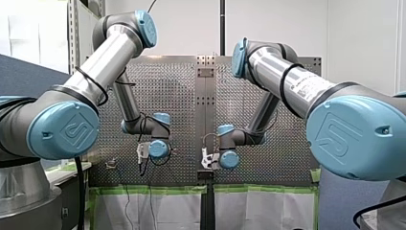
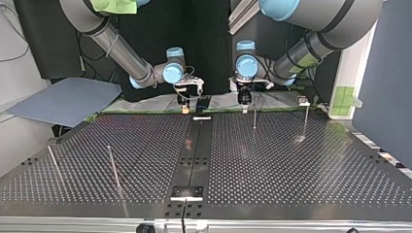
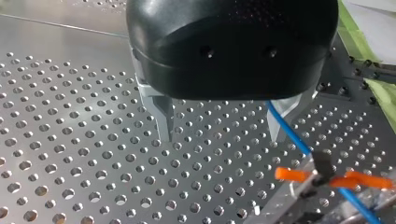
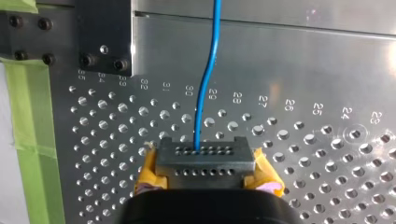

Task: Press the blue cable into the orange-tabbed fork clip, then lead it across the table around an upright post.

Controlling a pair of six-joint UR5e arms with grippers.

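Read clip step as done or nearly: saw cable (image 3: 299,142) lying across clip (image 3: 322,175) between the orange tabs in L wrist view; couldn't confirm full seating. Judged routing as still to do: found no cable round any post (image 2: 254,112) in top view, so whole run across bench (image 2: 291,165) left.

Found L gripper (image 3: 220,135) w/ jaws apart, clamped on nothing. Placed cable just beside one finger, on the clip side, apparently not between the pair; couldn't rule out contact w/ that finger. Placed clip ahead of the jaws, off to that same side.

Found R gripper (image 4: 205,163) w/ jaws apart on grey block, yellow pads either side; saw cable coming out from between them and heading straight ahead over bench. Put both grippers at bench's far edge in top view, L one near closest post.
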